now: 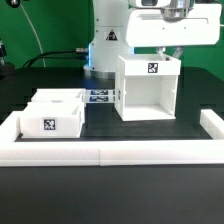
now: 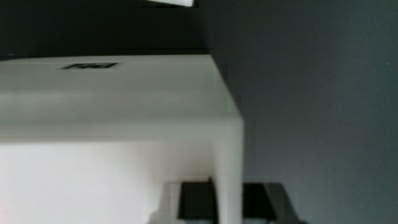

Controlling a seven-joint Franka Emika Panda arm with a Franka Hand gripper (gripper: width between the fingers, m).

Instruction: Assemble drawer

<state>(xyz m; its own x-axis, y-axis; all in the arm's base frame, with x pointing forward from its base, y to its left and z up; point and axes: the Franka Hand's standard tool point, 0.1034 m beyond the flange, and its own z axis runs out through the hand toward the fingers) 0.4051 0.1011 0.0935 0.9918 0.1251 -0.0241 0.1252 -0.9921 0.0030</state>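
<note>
The casing (image 1: 148, 95) is set on the table (image 1: 120, 136), both trays (image 1: 50, 122) at the exterior view's left. The tool (image 1: 172, 49) grips it from above (nearly closed).

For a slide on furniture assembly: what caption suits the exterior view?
Panda gripper gripping the upright drawer casing; two trays wait at the exterior view's left.

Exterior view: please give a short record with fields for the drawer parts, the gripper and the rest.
casing: upright, open side facing the camera, nothing inside
front tray: at the exterior view's left, outside the casing
rear tray: behind the front tray
gripper: at the casing's top, gripping it
marker board: flat, between trays and casing
rail: across the foreground
</note>
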